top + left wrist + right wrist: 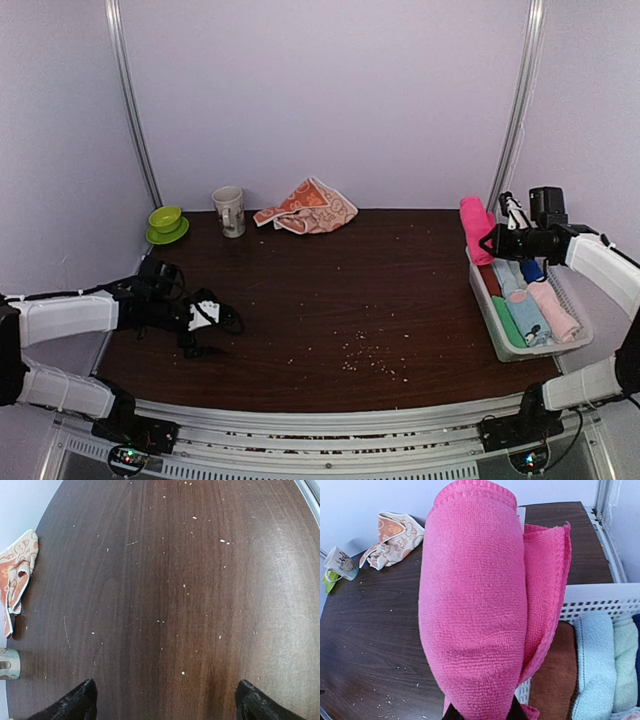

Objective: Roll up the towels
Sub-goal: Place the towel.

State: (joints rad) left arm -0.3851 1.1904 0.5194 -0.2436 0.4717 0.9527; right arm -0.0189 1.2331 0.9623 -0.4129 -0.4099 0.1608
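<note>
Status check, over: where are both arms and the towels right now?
Left gripper: jaws open, over the table. Right gripper: jaws shut on pink towel, rolled, at the basket. Bunny towel crumpled at far edge beside mug. Nothing blocking it.

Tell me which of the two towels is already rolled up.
The hot pink towel, a roll gripped in the right claw; the orange bunny-print towel lies crumpled by the mug.

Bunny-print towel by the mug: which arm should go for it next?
Left, probably. The left gripper is open and empty, and sits nearer the bunny-print towel. The right gripper is shut on the rolled pink towel at the basket.
</note>
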